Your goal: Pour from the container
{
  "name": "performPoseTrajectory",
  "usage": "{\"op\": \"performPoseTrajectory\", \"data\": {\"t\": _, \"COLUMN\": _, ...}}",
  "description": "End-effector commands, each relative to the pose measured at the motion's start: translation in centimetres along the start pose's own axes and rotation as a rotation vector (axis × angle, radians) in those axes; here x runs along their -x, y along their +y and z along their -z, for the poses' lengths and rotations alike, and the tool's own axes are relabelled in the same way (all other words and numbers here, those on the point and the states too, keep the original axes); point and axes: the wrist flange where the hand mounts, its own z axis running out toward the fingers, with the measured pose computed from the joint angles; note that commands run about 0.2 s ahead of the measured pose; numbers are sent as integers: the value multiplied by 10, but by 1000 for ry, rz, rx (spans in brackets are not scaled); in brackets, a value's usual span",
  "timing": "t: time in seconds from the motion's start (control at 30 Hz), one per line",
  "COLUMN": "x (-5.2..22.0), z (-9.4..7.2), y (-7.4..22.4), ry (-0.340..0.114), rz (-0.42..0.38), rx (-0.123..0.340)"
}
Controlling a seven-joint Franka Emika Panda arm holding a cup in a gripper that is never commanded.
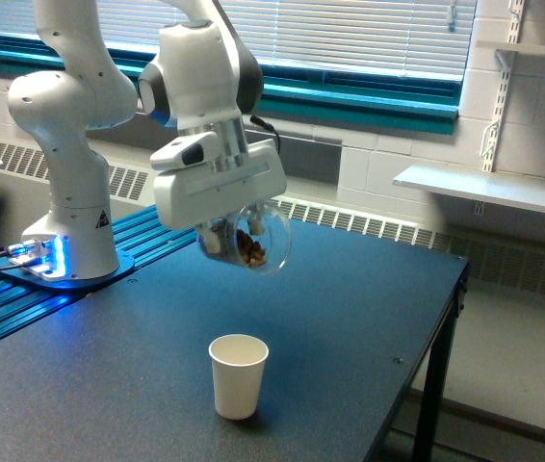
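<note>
The jaws [239, 234] clamp the container [253, 241], a clear cup tilted on its side in the air, at about 12 o'clock above the white paper cup [238, 374] on the tabletop [350, 308]. It looks light, thin-walled and slick; gripping mid-wall seems safest, gently, since hard squeezing could buckle it.

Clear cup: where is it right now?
In the exterior view the clear cup hangs tilted in the tool, above the dark table and above the white paper cup, with the robot base toward that view's left.
</note>
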Motion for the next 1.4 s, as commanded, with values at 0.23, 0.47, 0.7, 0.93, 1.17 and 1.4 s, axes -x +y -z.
{"op": "performPoseTrajectory", "data": {"t": 0.23, "x": -9, "z": -18, "y": 11, "ry": -22, "rz": 2, "rx": 20}}
{"op": "performPoseTrajectory", "data": {"t": 0.47, "x": -12, "z": -30, "y": 15, "ry": -38, "rz": -3, "rx": 38}}
{"op": "performPoseTrajectory", "data": {"t": 0.7, "x": -15, "z": -40, "y": 21, "ry": -54, "rz": -13, "rx": 59}}
{"op": "performPoseTrajectory", "data": {"t": 0.93, "x": -22, "z": -49, "y": 30, "ry": -64, "rz": -33, "rx": 84}}
{"op": "performPoseTrajectory", "data": {"t": 1.17, "x": -23, "z": -56, "y": 33, "ry": -83, "rz": -35, "rx": 103}}
{"op": "performPoseTrajectory", "data": {"t": 1.4, "x": -24, "z": -60, "y": 33, "ry": -94, "rz": -27, "rx": 122}}
